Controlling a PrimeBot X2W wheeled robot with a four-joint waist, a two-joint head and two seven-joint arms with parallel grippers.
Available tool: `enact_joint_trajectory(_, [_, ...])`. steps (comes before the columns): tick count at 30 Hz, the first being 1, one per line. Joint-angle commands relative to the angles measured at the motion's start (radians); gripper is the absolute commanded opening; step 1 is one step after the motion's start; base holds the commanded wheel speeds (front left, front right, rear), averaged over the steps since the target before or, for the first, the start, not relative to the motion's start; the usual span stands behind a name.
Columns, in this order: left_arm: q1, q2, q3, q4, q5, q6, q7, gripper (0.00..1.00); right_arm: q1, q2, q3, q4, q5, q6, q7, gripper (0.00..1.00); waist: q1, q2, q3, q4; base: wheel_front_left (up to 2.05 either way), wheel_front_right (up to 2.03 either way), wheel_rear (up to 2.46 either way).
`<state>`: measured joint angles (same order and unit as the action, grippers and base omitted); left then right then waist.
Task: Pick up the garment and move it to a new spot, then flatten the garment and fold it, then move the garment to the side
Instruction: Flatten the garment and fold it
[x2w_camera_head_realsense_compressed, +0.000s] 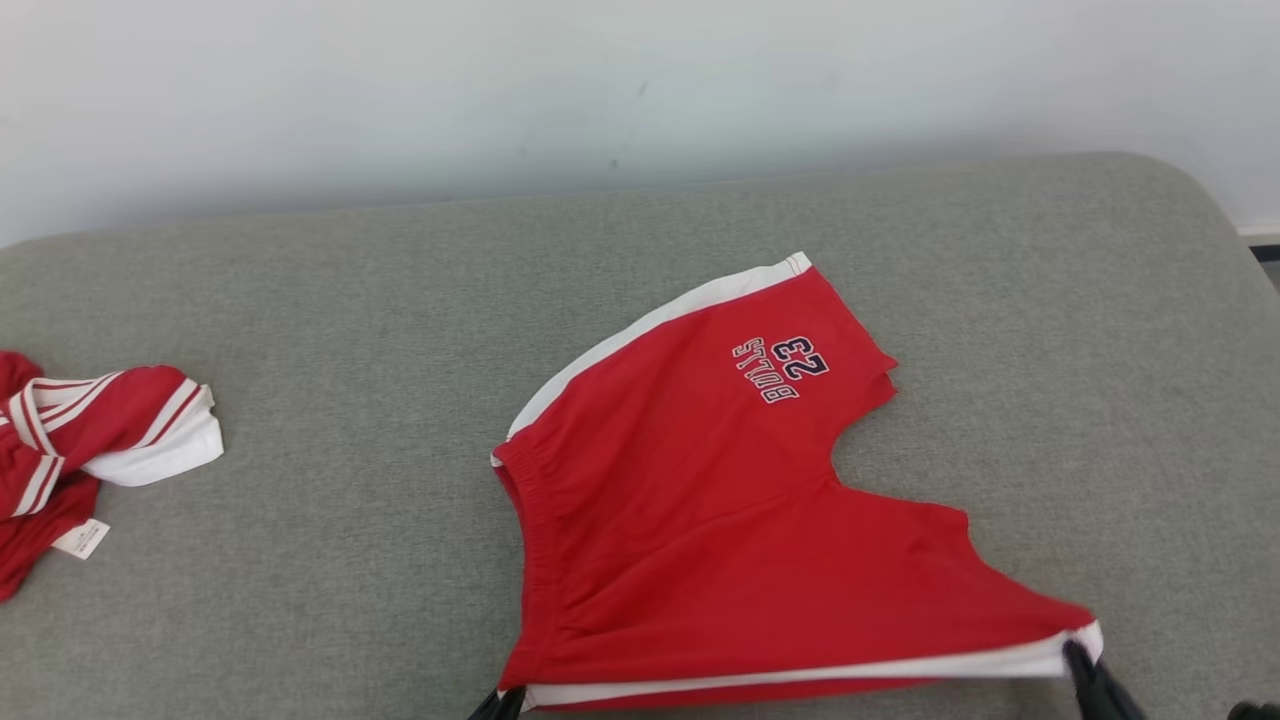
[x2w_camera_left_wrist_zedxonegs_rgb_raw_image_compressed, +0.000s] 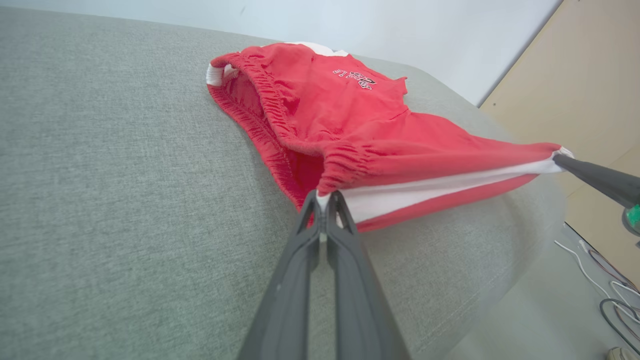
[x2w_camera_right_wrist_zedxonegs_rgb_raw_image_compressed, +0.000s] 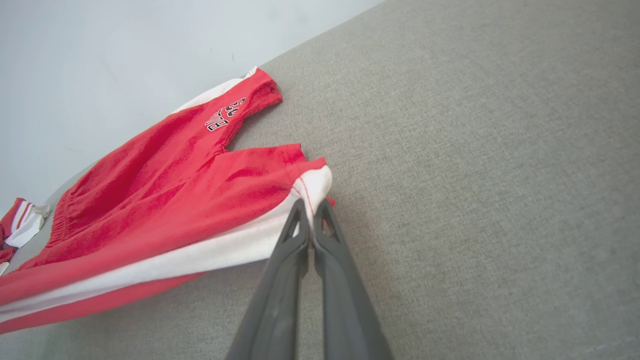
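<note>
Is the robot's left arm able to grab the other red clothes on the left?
Probably not yet: the left gripper is shut on the shorts, though only bare cushion lies between it and those clothes.

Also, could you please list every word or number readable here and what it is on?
"BULLS": on a leg of the red shorts, upside down in the head view.
"23": next to it.
The white tag on the striped garment: too small to read.

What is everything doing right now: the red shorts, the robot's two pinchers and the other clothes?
red shorts: lying print-up on the grey cushion, near edge lifted and pulled taut.
left gripper: shut on the waistband corner.
right gripper: shut on the white-striped leg hem corner.
red-and-white garment: crumpled at the left, untouched.
</note>
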<state>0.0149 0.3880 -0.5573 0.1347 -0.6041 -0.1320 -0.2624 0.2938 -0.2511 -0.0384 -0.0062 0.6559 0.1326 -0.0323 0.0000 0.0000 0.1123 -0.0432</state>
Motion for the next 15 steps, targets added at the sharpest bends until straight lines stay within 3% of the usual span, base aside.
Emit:
enact_joint_trajectory(1, [-0.014,0.001,0.001,-0.007,0.012,0.004,-0.004,0.00,-0.026,-0.013,-0.018,-0.005,-0.005,-0.004,0.004,0.00,0.0000,0.0000,-0.008,0.011,0.00,0.00,0.00])
enact_joint_trajectory(7, [-0.066,-0.008,-0.003,-0.032,0.035,0.004,-0.004,0.00,-0.141,-0.063,-0.040,0.005,0.010,-0.004,0.055,0.00,0.0000,0.0000,-0.007,0.037,0.00,0.00,0.00])
enact_joint_trajectory(15, [-0.224,-0.013,-0.054,0.011,0.004,0.004,-0.004,0.00,-0.397,-0.146,0.031,0.108,-0.019,-0.003,0.108,0.00,0.0000,0.0000,0.035,0.076,0.00,0.00,0.00])
